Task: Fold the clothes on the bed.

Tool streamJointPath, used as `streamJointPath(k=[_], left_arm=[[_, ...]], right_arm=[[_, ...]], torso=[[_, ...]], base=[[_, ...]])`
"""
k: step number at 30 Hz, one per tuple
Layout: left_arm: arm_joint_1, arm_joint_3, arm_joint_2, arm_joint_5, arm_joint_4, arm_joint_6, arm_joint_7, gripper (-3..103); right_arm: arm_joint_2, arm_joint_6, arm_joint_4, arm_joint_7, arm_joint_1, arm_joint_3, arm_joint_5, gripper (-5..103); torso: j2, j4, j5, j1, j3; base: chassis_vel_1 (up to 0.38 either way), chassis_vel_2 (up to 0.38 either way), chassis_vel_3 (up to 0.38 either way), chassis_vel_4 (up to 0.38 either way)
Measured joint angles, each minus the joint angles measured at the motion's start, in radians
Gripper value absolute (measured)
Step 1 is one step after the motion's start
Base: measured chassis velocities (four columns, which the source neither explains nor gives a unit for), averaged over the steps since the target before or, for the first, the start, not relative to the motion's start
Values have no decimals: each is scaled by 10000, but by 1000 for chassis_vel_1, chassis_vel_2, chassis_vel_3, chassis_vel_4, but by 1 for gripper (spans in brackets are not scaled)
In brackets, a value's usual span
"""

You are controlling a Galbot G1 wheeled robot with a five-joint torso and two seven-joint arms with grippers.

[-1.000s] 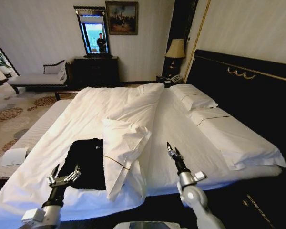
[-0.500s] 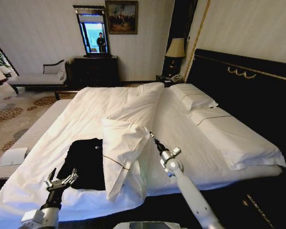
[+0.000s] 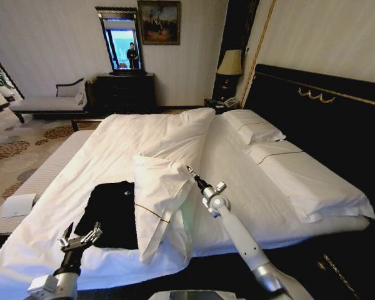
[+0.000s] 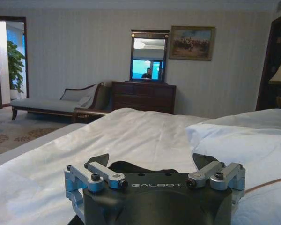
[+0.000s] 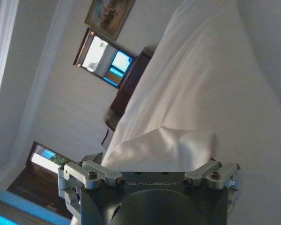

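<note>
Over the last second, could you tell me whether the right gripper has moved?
Yes. The right gripper has gone forward and to the robot's left, from over the bare sheet up to the top corner of the loose pillow lying beside the black T-shirt.

Dim room; bedside lamp (image 3: 230, 63) unlit (wrist views soft), head view's edges bend.

The word "GALBOT" stands in pale capital letters on the dark housing of the left tool (image 4: 150, 165), seen in the left wrist view. The same word "GALBOT" stands on the housing of the right tool (image 5: 150, 166) in the right wrist view.
</note>
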Motion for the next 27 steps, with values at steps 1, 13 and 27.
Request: streamJointPath(k=[1, 13, 27], left_arm=[[3, -44, 1, -24, 0, 0, -13, 100], [63, -143, -47, -144, 109, -100, -101, 100], [-46, -330, 13, -528, 154, -20, -303, 100]], right_arm=[[61, -10, -65, 8, 161, -103, -41, 100], [48, -43, -699, -121, 1114, -1454, -683, 100], [37, 417, -461, -529, 1121, -1671, -989, 60]], torso=[[0, 0, -1, 0, 0], [1, -1, -1, -1, 0], [2, -1, -1, -1, -1]], base=[[0, 0, 0, 0], [0, 0, 0, 0], [0, 0, 0, 0]])
